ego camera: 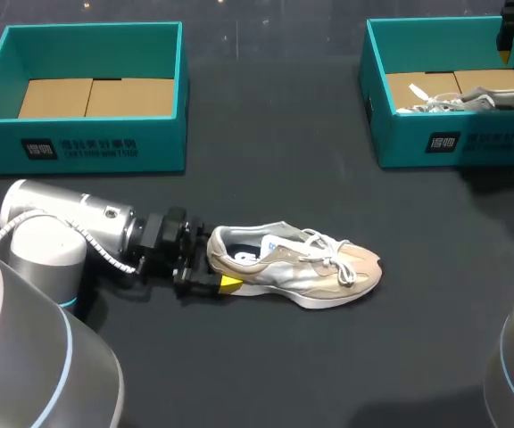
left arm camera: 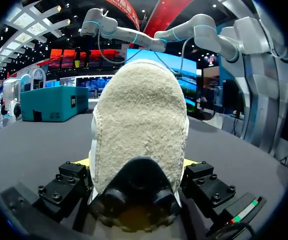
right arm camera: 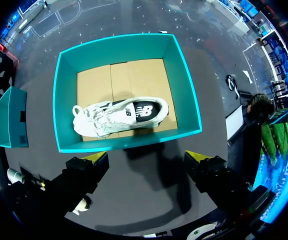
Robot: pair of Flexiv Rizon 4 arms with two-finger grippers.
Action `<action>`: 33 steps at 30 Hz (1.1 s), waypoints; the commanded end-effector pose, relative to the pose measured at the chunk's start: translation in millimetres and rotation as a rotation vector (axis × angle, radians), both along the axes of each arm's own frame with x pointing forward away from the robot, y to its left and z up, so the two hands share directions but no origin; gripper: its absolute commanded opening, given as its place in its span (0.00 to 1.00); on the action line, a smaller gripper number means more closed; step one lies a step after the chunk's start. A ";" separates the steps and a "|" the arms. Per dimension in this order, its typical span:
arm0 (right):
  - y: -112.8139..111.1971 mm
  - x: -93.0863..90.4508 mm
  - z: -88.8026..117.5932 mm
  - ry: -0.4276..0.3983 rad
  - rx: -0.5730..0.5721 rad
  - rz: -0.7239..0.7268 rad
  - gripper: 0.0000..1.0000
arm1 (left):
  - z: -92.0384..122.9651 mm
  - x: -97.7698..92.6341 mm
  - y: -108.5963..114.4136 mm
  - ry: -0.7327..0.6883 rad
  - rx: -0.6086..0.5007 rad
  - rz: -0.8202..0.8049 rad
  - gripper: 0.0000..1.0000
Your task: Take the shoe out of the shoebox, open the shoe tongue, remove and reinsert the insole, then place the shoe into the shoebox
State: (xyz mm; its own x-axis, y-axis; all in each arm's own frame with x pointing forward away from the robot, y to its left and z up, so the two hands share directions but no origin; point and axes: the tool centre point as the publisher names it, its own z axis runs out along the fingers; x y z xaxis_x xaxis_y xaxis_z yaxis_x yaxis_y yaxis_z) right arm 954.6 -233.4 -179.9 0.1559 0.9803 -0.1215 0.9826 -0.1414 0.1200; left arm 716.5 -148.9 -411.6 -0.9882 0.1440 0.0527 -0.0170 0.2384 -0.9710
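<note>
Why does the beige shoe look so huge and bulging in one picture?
Left wrist view: the fisheye lens sits just behind the heel of the beige suede-and-mesh sneaker, so it swells and fills the frame; head view: the same sneaker looks ordinary from above.

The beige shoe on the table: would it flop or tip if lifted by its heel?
Probably light: the beige shoe looks like mesh and foam. Held only at the heel by the left fingers, its toe may droop slightly. The loose laces would probably dangle.
</note>
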 end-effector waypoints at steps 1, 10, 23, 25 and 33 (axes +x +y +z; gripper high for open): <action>-0.2 -1.0 -0.1 -0.001 0.000 0.000 1.00 | -1.7 2.1 0.6 0.000 0.000 -0.001 0.00; 42.5 -40.2 3.0 -0.054 -0.007 -0.055 1.00 | -1.7 2.1 0.6 0.000 0.000 -0.001 0.00; 156.3 -120.3 2.5 -0.074 -0.014 -0.065 1.00 | -1.7 2.1 0.6 0.000 0.000 -0.001 0.00; 175.4 -129.2 -1.0 -0.076 -0.008 -0.057 1.00 | -1.7 2.1 0.6 0.000 0.000 -0.001 0.00; 237.0 -154.5 -17.9 -0.053 -0.017 -0.047 1.00 | -1.7 2.1 0.6 0.000 0.000 -0.001 0.00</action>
